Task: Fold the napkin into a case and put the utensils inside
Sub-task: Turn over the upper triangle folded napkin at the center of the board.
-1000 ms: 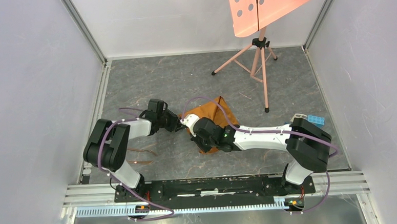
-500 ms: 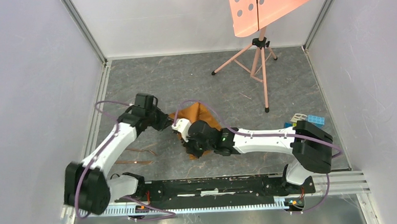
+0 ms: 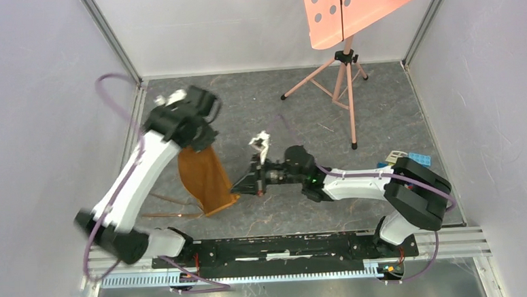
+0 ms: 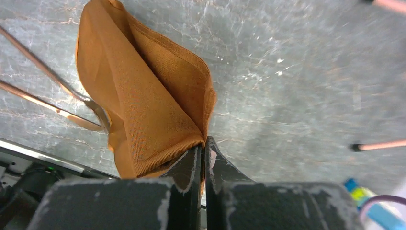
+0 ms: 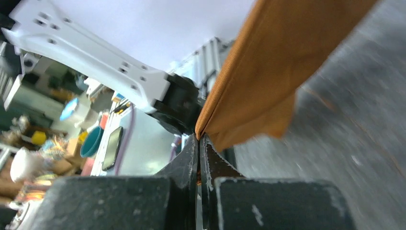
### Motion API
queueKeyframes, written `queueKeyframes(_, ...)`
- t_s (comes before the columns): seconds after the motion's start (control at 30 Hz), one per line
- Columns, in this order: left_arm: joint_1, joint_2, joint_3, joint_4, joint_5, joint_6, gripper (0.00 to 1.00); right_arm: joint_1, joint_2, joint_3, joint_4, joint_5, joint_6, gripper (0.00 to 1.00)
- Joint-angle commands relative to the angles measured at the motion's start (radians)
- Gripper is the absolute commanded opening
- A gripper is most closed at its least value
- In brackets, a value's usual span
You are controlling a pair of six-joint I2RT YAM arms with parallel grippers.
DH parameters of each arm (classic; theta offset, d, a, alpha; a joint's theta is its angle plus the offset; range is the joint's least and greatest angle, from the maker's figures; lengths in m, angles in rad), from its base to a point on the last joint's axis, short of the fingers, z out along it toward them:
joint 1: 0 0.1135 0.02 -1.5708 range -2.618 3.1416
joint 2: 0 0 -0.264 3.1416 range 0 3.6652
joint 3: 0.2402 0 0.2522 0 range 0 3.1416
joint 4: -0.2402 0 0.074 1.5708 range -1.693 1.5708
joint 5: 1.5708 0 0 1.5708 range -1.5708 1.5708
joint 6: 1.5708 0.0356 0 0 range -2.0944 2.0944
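The soft orange-brown cloth napkin is clamped at one edge by the closed left fingers and at a lower corner by the closed right fingers. It hangs between them above the grey marbled surface. Slender copper-brown metal utensils lie on that surface just beside it.

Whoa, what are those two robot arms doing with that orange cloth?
They are handling the napkin together. The left gripper pinches one edge and holds it high. The right gripper pinches a lower corner, so the cloth hangs between them. It is not yet folded into a case. The utensils lie on the table beside the hanging cloth, untouched.
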State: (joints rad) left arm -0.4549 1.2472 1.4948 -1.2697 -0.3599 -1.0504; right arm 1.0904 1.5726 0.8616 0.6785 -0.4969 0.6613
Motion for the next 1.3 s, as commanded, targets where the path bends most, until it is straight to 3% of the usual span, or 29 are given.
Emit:
queueKeyframes(0.0, -0.118, 0.349, 0.164, 0.088, -0.239, 0.032, 0.02, -0.124, -0.009, -0.31, 0.381, -0.286, 0.288, 0.0)
queueKeyframes(0.17, -0.202, 0.746, 0.436, 0.084, -0.293, 0.108, 0.02, -0.308, 0.049, -0.539, 0.579, -0.388, 0.332, 0.0)
queueKeyframes(0.3, -0.235, 0.962, 0.64, 0.143, -0.188, 0.249, 0.02, -0.43, 0.064, -0.639, 0.506, -0.432, 0.23, 0.0)
queueKeyframes(0.5, -0.238, 1.009, 0.559, 0.432, 0.139, 0.379, 0.02, -0.55, -0.016, -0.651, 0.085, -0.376, -0.065, 0.02)
queueKeyframes(0.63, -0.238, 1.017, 0.544, 0.49, 0.268, 0.408, 0.25, -0.597, -0.089, -0.589, -0.262, -0.217, -0.261, 0.19)
queueKeyframes(0.8, -0.238, 0.895, 0.509, 0.493, 0.415, 0.497, 0.66, -0.62, -0.24, -0.519, -0.573, 0.066, -0.418, 0.5)
queueKeyframes(0.87, -0.237, 0.801, 0.455, 0.493, 0.437, 0.536, 0.74, -0.62, -0.264, -0.495, -0.614, 0.088, -0.442, 0.57)
queueKeyframes(1.07, -0.172, 0.493, 0.129, 0.539, 0.502, 0.58, 0.82, -0.55, -0.215, -0.444, -0.604, 0.157, -0.396, 0.62)
queueKeyframes(1.27, -0.055, 0.221, -0.219, 0.599, 0.551, 0.565, 0.85, -0.36, -0.181, -0.357, -0.743, 0.476, -0.304, 0.63)
